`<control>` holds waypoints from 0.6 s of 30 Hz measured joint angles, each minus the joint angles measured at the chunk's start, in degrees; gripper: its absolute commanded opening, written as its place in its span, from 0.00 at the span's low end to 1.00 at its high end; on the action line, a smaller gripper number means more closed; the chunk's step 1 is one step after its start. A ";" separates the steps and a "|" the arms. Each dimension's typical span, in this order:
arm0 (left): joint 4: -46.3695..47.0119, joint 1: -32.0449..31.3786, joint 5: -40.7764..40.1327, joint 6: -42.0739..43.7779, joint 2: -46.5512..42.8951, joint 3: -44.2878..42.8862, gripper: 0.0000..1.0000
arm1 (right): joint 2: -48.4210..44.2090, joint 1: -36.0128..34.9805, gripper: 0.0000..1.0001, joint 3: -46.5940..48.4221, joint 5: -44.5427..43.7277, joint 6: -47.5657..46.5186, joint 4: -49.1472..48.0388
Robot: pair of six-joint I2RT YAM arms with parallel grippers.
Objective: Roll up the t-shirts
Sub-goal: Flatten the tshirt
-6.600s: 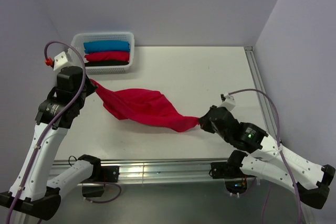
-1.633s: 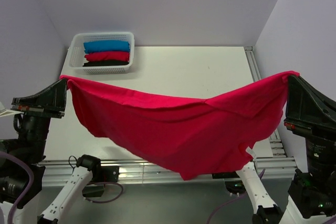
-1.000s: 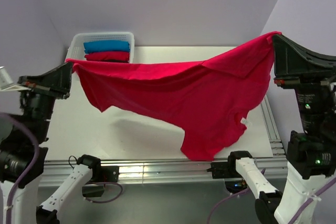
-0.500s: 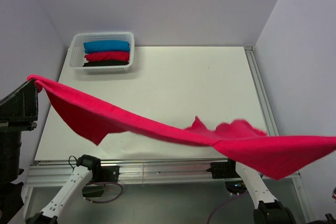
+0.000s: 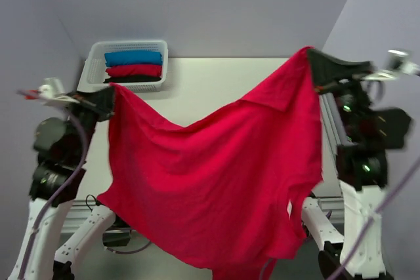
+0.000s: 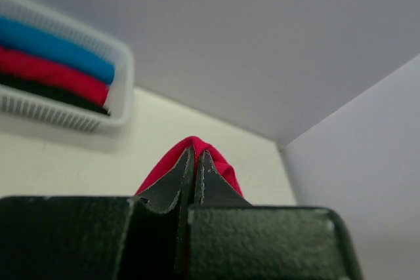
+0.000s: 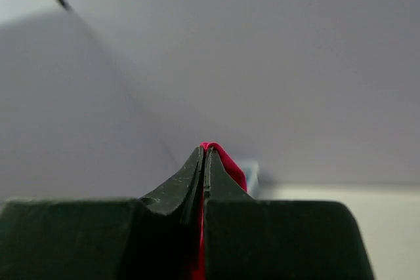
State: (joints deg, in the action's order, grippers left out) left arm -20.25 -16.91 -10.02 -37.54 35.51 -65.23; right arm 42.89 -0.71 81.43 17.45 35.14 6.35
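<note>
In the top view, the left gripper [image 5: 109, 99], at middle left, is clamping shut on one corner of the red shirt [image 5: 216, 181]. The right gripper [image 5: 312, 65], at upper right, is pinching the opposite corner. The shirt is hanging between them in the air as a wide sheet. Its top edge is sagging in the middle, and its lower part is draping down past the bottom of the frame, over the near side of the table [image 5: 223, 83]. A white label [image 5: 289, 208] is showing at lower right. Three rolled bundles [image 5: 133, 67] are lying in the basket [image 5: 90, 65] at upper left.

In the left wrist view, the black fingers [image 6: 172, 185] are pressing together at centre frame, with a red fold poking out between the tips.

In the right wrist view, the jaws are likewise closing tight on a sliver of red cloth; nothing else of the shirt is showing.

The step in hand looks like spreading the shirt flat before rolling. To do it well, the arms should be:
- pulling apart enough to take out the sag
- holding both corners level
- carrying the cloth toward the upper frame so the hem lands on the table, short of the basket
- lowering together, without loosening either pinch
</note>
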 measured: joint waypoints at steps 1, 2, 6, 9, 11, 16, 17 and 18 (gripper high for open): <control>0.68 0.00 0.00 -0.26 0.46 3.78 0.00 | -0.07 0.00 0.00 -4.66 -0.37 0.11 -1.16; 1.29 0.00 0.02 -0.74 0.92 6.97 0.00 | 0.15 0.00 0.00 -10.03 -0.79 0.46 -1.18; 7.78 0.00 -0.02 -2.80 3.54 19.82 0.00 | -0.76 0.00 0.00 -27.78 -3.48 1.57 -3.65; 13.88 0.00 -0.26 -5.07 7.58 26.10 0.00 | -1.38 0.00 0.00 -35.65 -5.81 2.29 -7.98; 18.47 0.00 -0.44 -6.36 12.02 28.81 0.00 | -0.44 0.00 0.00 -39.32 -7.74 2.56 -11.78; 28.04 0.00 -1.88 -8.22 25.86 29.66 0.00 | 9.79 0.17 0.00 -41.79 -11.96 3.48 -20.96; 29.55 0.00 -2.23 -8.46 29.33 29.07 0.00 | 13.25 0.52 0.00 -41.79 -12.41 3.80 -23.23; 30.49 0.02 -2.51 -8.61 32.17 28.15 0.00 | 15.87 0.85 0.00 -41.72 -12.90 4.02 -24.44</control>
State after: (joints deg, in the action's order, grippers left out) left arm 10.24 -16.88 -12.53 -46.15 67.68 -37.08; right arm 58.76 0.14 39.70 4.56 39.16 -18.09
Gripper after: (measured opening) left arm 0.023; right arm 0.008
